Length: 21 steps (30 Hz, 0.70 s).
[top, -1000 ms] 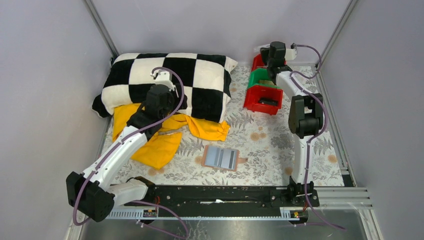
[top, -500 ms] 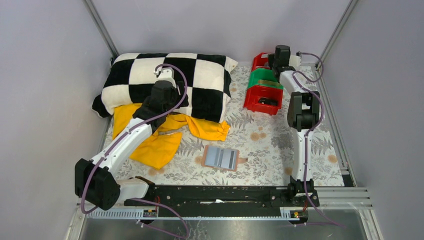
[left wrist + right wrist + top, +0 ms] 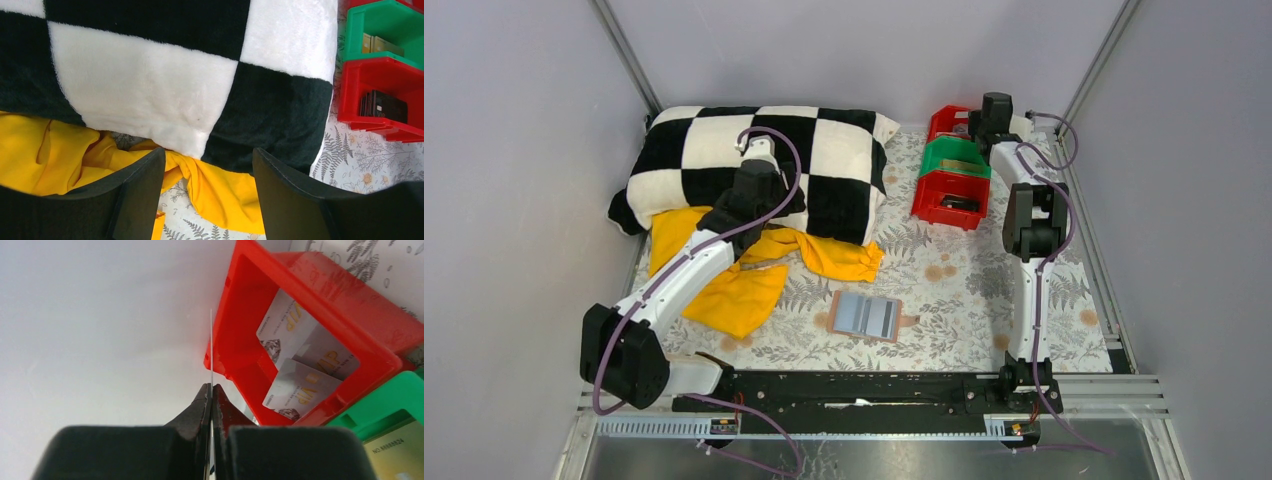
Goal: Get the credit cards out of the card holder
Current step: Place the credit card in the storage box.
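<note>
Pinching a credit card (image 3: 211,345) edge-on at the worktop's (image 3: 964,290) far right corner, the right fingers (image 3: 197,410) hang beside the red bin's (image 3: 227,325) rim, so releasing here could miss it, while the left fingers (image 3: 140,200) stand apart and the card holder (image 3: 865,316) lies open near the front edge.

I find even, diffuse light throughout; shadows are soft. Top view sharp, walls (image 3: 524,150) splaying at its edges. Right wrist view: pale wall (image 3: 100,315) nearly washed out, sheen on red bin (image 3: 350,305), right gripper (image 3: 211,392) dark and soft-focused, its card (image 3: 211,340) a bright hairline.
</note>
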### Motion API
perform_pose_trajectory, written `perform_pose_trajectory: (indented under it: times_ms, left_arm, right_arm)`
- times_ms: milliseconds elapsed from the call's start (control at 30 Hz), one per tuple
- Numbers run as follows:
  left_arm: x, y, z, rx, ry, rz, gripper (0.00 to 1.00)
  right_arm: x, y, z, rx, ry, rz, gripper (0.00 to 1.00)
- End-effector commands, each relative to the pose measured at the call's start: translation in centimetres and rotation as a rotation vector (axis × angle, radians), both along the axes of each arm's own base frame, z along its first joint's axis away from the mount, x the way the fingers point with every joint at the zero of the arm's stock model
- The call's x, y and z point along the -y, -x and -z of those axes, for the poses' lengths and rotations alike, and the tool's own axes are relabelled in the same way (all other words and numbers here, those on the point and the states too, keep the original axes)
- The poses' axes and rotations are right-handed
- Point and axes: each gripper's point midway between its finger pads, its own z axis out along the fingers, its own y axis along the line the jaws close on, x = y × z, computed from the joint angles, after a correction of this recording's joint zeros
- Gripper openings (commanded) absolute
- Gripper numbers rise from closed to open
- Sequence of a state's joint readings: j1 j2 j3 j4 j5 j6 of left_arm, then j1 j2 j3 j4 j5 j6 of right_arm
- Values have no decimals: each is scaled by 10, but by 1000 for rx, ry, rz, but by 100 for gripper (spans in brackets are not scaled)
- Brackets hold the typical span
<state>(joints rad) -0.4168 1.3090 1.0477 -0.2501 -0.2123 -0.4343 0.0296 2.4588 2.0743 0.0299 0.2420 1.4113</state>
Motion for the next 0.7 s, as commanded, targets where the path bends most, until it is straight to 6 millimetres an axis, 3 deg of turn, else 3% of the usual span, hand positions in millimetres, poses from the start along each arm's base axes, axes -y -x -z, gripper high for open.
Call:
perform_pose_trajectory:
  times_ms: [0, 267, 333, 467, 667]
  left_arm:
    - [9, -11, -25, 55, 61, 18, 67]
    - [10, -10, -23, 31, 85, 16, 67]
    - [10, -10, -24, 28, 92, 16, 67]
    - [7, -7, -25, 27, 90, 14, 68]
    - [2, 1, -28, 31, 78, 21, 68]
  right_arm:
    - [4, 2, 20, -57, -36, 27, 0]
    - [-3, -4, 26, -60, -86, 6, 0]
    - [-3, -3, 27, -62, -93, 8, 4]
    - [-3, -2, 24, -58, -107, 12, 26]
    - [-5, 5, 15, -48, -110, 1, 38]
